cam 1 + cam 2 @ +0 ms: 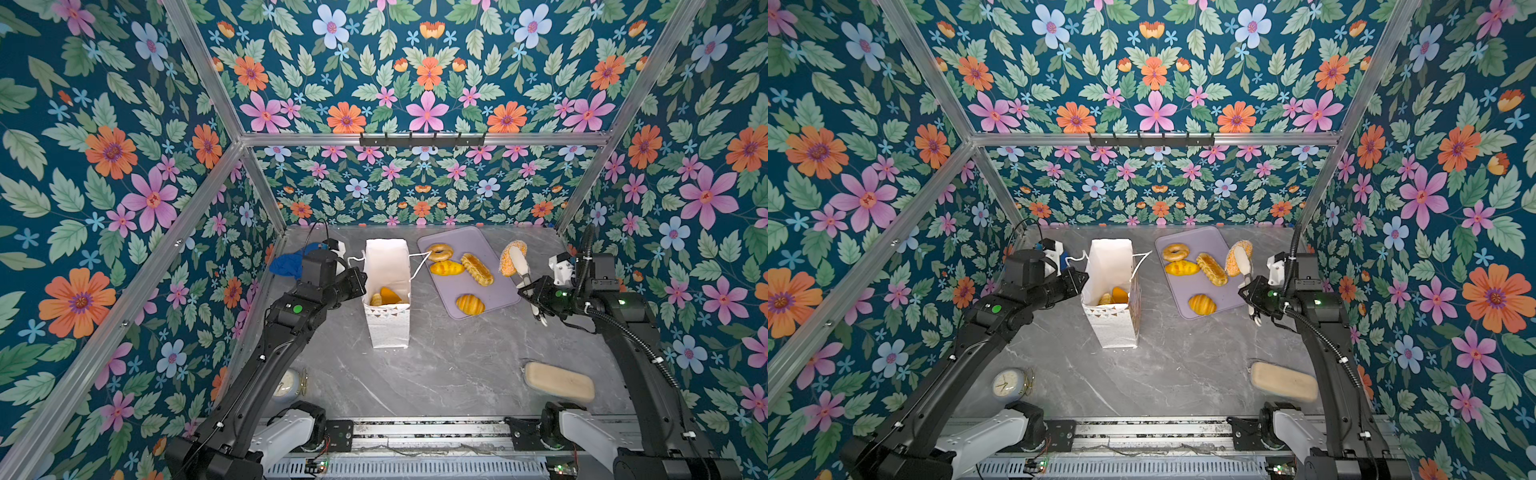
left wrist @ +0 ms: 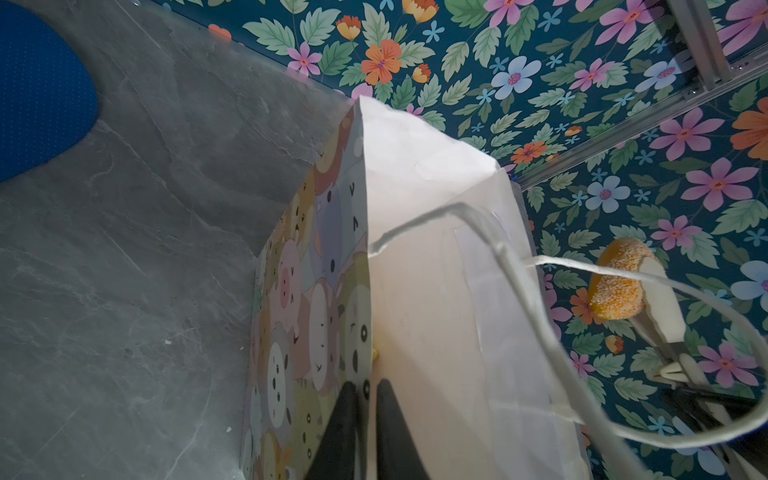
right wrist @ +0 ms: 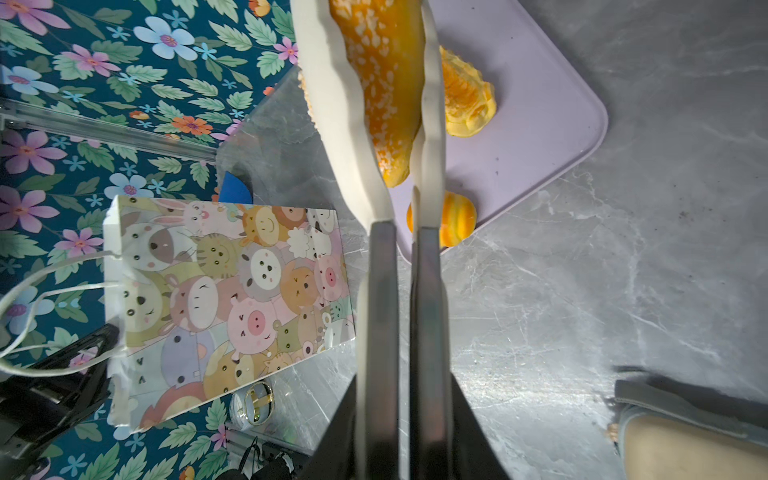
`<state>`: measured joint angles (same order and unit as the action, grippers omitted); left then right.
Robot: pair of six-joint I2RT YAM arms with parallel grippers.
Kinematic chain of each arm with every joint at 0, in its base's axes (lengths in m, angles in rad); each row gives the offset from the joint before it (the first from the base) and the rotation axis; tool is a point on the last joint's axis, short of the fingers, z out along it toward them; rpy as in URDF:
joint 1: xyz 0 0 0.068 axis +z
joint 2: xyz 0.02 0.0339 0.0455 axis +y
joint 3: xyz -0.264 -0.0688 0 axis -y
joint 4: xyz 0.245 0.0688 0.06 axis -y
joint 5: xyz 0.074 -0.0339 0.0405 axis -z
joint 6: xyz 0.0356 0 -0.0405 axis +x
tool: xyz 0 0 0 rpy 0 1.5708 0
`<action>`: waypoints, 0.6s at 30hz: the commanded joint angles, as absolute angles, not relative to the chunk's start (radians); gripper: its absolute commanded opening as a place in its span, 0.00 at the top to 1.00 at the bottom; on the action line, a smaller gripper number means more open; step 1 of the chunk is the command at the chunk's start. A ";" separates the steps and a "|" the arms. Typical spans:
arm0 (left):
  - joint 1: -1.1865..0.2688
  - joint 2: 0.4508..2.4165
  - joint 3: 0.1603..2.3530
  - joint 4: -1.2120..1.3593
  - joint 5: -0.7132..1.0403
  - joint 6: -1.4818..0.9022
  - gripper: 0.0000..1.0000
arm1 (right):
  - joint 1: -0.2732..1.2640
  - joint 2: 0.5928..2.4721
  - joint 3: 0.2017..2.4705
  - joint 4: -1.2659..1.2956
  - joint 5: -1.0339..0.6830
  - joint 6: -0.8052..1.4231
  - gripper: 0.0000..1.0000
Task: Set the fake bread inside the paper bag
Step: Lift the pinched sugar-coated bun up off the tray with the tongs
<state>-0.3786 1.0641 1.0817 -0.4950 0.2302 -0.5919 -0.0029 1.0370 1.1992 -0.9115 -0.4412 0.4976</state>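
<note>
Right wrist view is the clearest one for the bread: a sesame-speckled loaf [image 3: 386, 91] sits wedged between the white tips [image 3: 332, 104] of the tongs in the right gripper [image 3: 372, 25]. The jaws are clamped on the tongs. In both top views that loaf hangs at the right edge of the lilac tray [image 1: 494, 291], upper right of the table.

Four more pieces lie on the tray:
- a ring bagel [image 1: 440, 251] at the far end
- a yellow oval bun [image 1: 446, 268] just below it
- a braided loaf [image 1: 477, 269] beside the bun
- a striped bun [image 1: 470, 304] alone at the near end

The paper bag [image 1: 386, 266] stands upright mid-frame, just left of the tray, with its mouth open. Two pieces are already at the bottom: an orange chunk [image 1: 391, 296] and a small ridged roll [image 1: 376, 299]. Its cord handles [image 1: 419, 262] flop out to the sides, and the wide faces carry cartoon animals in the wrist views.

The left gripper [image 2: 368, 390] is at the bag's left rim. In the left wrist view its black fingers [image 2: 347, 419] straddle the edge of the bag wall, very close together. Whether they actually pinch the paper can't be told.

Further out on the grey marble table [image 1: 436, 365]:
- a blue cloth [image 1: 286, 264] is behind the left arm
- a small clock [image 1: 1008, 384] is at lower left
- a flat beige oblong [image 1: 559, 380] is at lower right, well apart from everything else
</note>
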 commanded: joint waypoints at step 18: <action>-0.378 1.052 1.061 -0.476 0.230 -0.616 0.89 | 0.691 1.200 1.692 -1.004 0.040 0.496 0.77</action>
